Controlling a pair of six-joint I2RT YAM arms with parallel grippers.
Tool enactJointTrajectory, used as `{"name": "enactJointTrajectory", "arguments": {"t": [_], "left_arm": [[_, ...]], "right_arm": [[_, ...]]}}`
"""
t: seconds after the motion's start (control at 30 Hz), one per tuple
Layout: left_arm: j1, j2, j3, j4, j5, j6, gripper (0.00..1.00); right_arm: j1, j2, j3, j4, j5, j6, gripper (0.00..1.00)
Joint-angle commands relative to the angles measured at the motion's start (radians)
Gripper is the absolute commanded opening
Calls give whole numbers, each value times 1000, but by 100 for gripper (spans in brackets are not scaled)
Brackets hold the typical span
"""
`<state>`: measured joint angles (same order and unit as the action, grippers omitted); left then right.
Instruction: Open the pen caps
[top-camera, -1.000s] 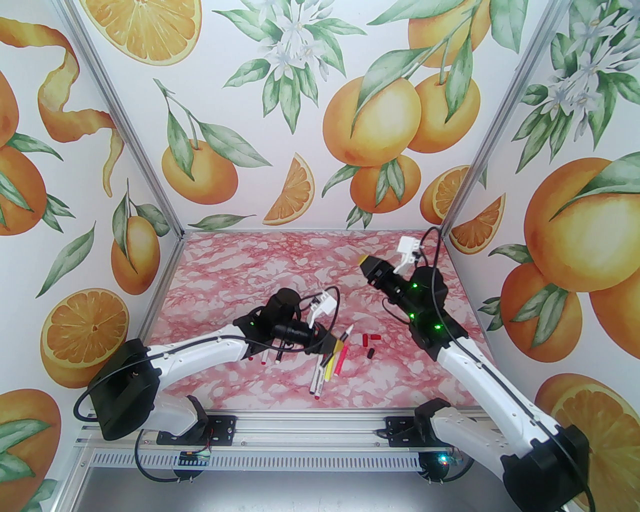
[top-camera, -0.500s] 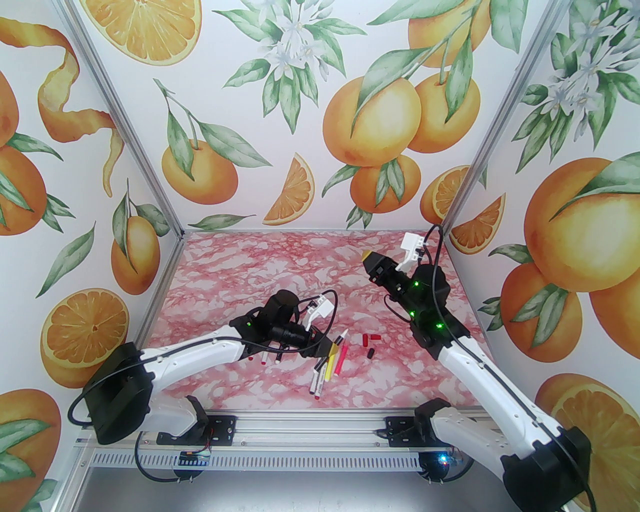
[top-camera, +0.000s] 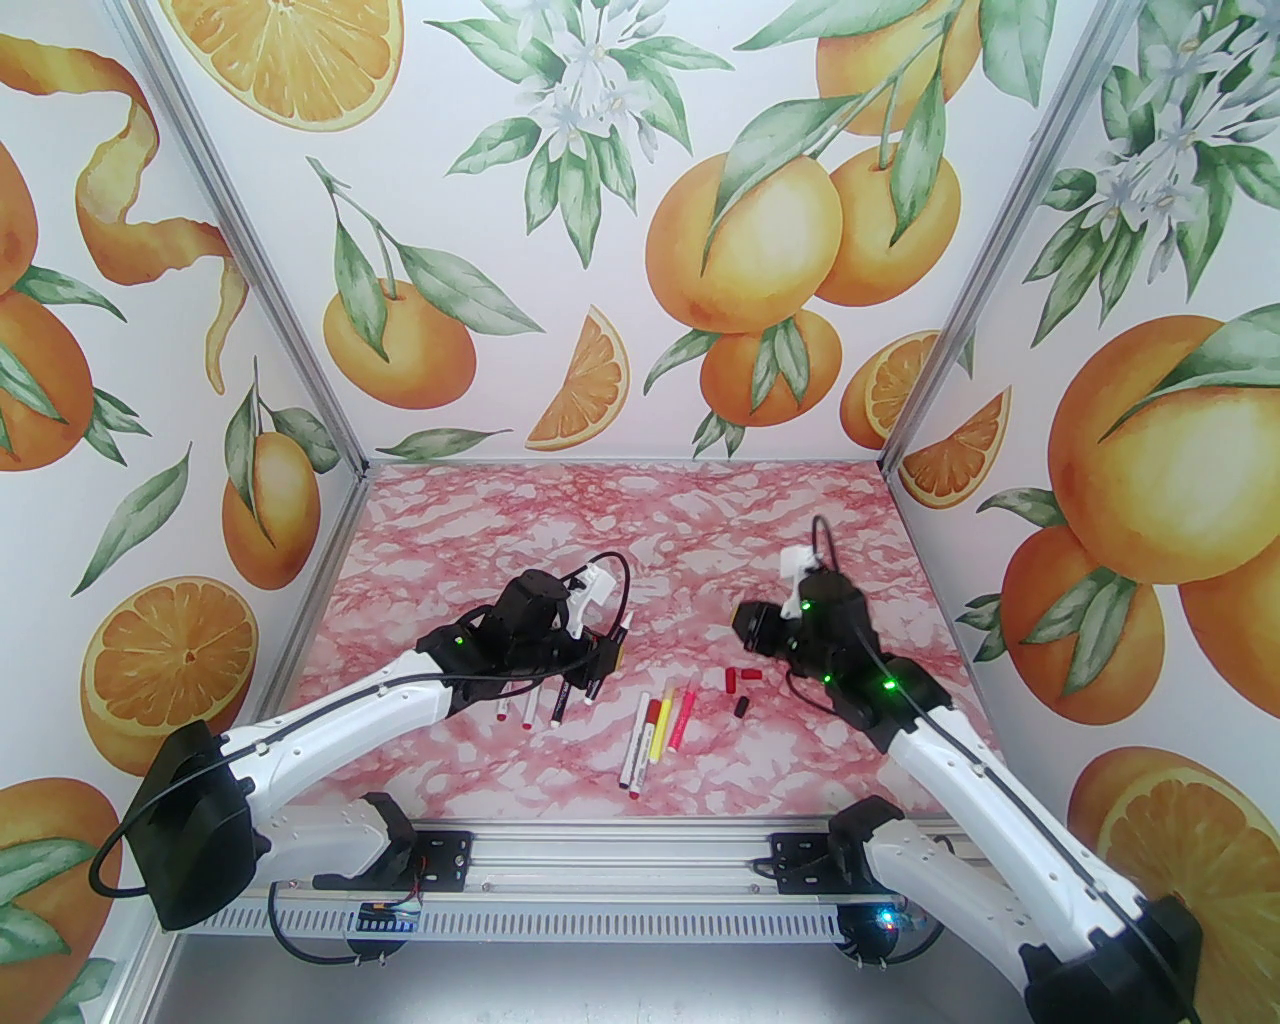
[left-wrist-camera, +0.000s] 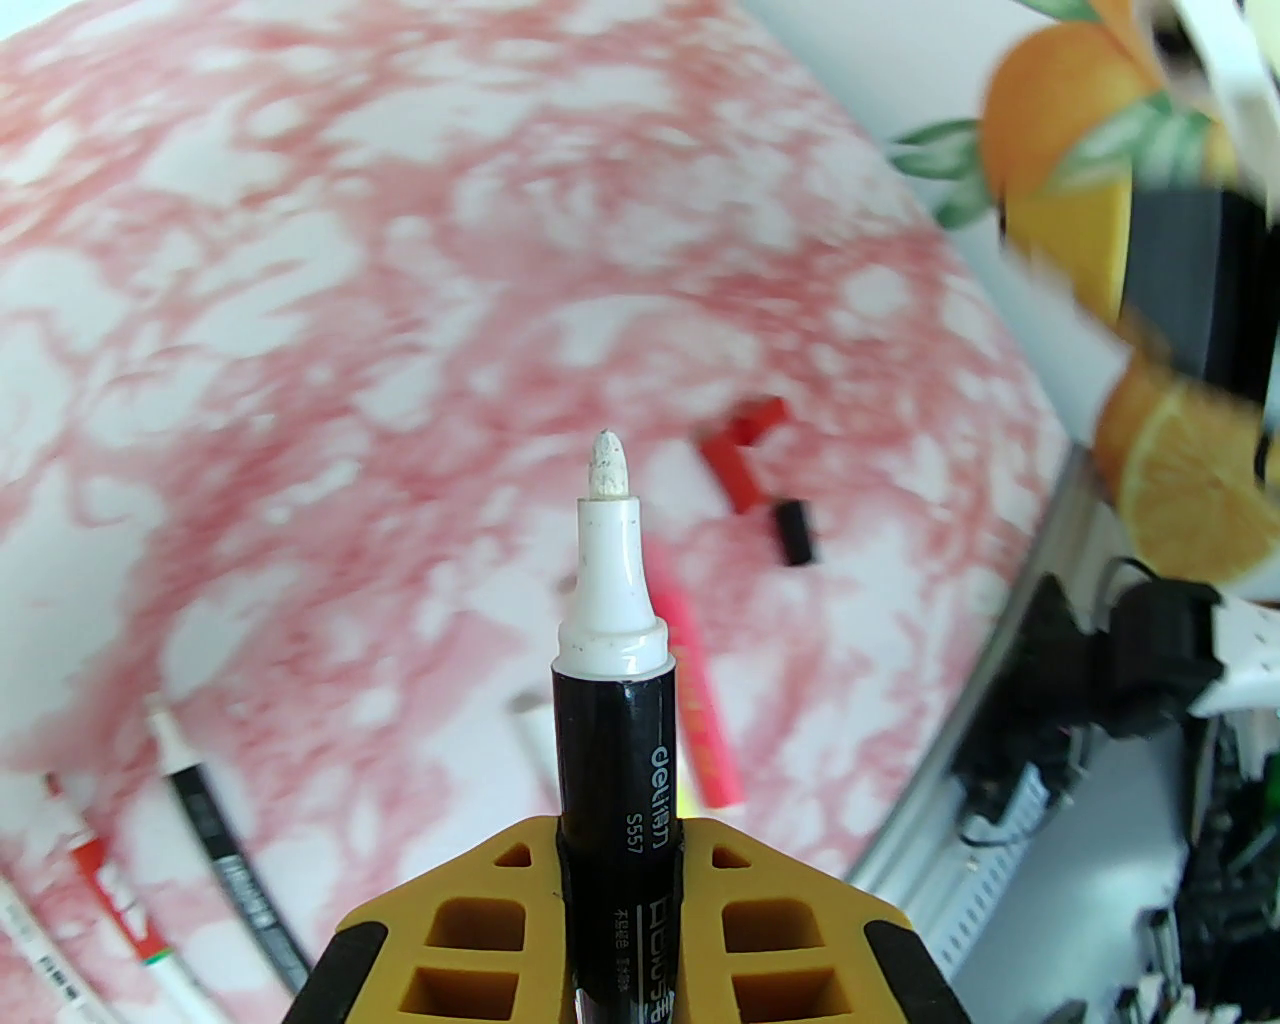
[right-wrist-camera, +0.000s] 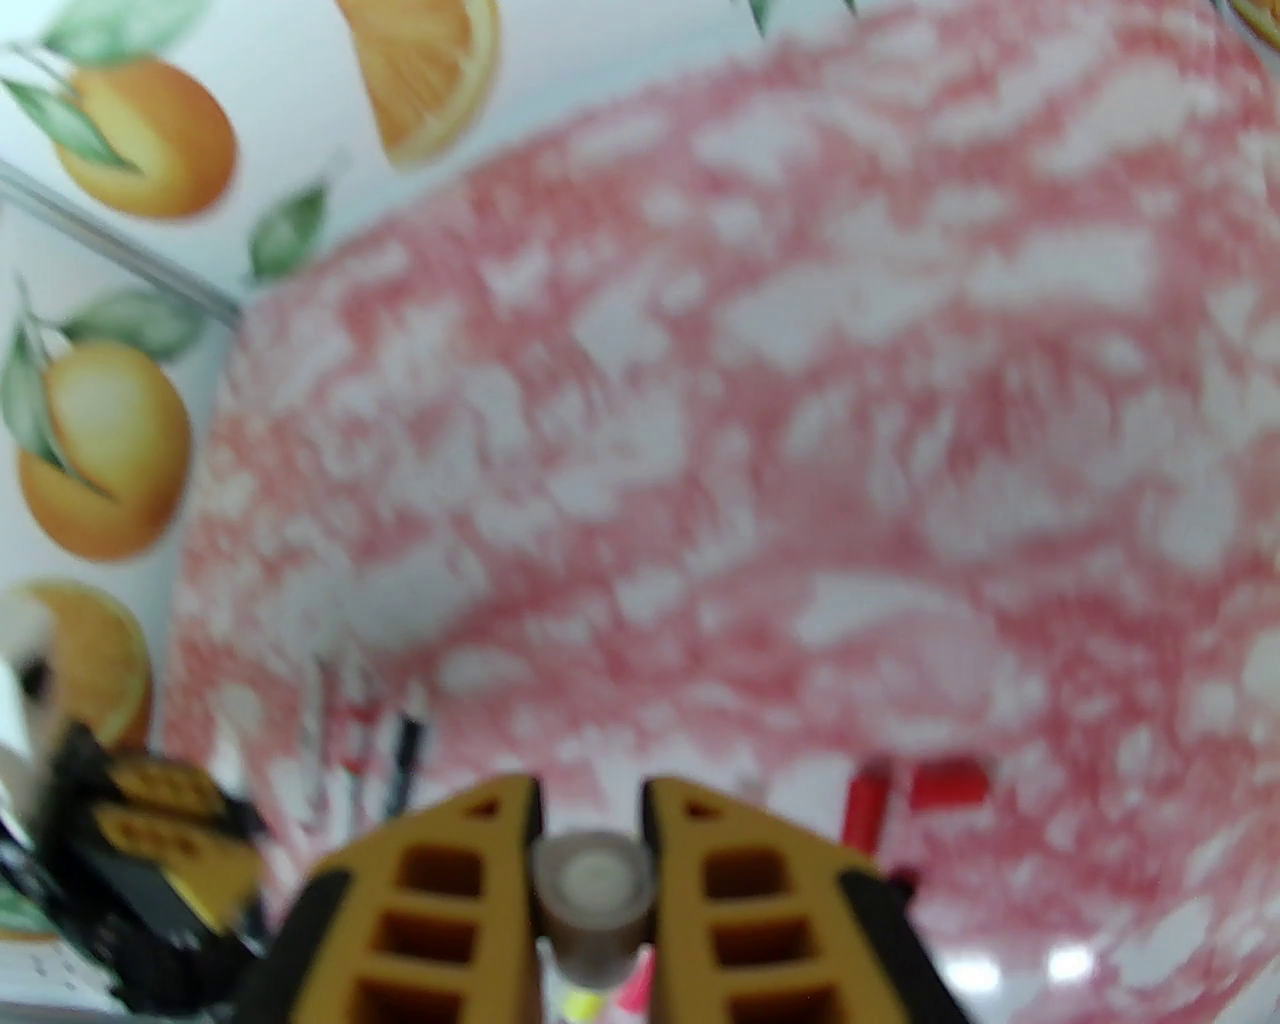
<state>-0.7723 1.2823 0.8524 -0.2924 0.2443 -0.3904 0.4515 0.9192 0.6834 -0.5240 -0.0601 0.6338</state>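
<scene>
- The left gripper has swung away from the middle of the pink marbled table to its left part. It is clamped on a black-barrelled marker just above three markers lying flat. That looks like a carry to the finished pile, so this pen's uncapping is probably done.
- The white, yellow and pink pens lie side by side in the middle. A second ago the left arm covered them, and now they lie clear. Their far ends seem to be still capped, though they are too small to be sure, so they are likely next.
- Two red caps and a black cap lie loose just right of those pens.
- The right gripper has dropped from high near the back wall to just above the loose caps. It is probably about to release what it holds beside them.
- In the left wrist view the fingers pinch the marker's barrel, and its bare white nib points out, proving the cap is off. From above this is too fine to read.
- The right wrist view, though blurred, has the fingers closed on a small cap seen end-on. The top view hides this behind the wrist.
</scene>
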Motion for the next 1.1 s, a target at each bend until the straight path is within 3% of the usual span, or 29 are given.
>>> {"name": "enactJointTrajectory", "arguments": {"t": [0.0,0.6,1.07], "left_arm": [[1,-30,-22,-38,-68,-1,0],[-16,-14,-61,8,3,-20,0],[-30,40,-26,-17,-2,1,0]], "right_arm": [[47,36,-61,-119,74,6,9],[115,315,-122,97,66,54,16],[136,375,-122,111,114,61,24]]}}
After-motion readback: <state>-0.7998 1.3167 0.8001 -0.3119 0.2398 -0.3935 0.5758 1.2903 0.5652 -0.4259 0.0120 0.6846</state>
